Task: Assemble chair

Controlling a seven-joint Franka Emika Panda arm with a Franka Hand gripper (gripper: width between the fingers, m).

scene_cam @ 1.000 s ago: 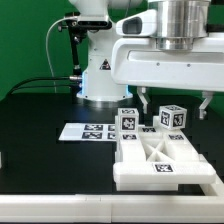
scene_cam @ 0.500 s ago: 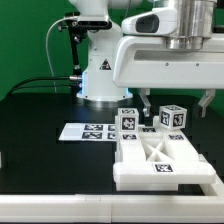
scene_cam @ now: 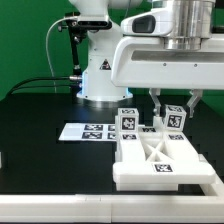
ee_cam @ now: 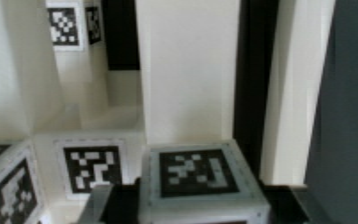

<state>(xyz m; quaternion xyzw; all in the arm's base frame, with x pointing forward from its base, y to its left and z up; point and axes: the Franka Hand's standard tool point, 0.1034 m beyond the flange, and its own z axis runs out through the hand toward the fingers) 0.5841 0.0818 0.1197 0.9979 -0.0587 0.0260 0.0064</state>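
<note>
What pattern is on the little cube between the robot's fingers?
The cube is white with a black-and-white square tag on its face. The wrist view shows it best.

Black table (scene_cam: 40,150) bearing marker board (scene_cam: 88,131), chair (scene_cam: 160,160)

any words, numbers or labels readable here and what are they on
No words, brands or numbers can be read in either view.
Chair parts: only black-and-white square tags, patterns and not text; the cube between the fingers of the gripper carries one too.
Marker board: the same kind of tags, no lettering.
Robot arm: no legible marking.
</note>
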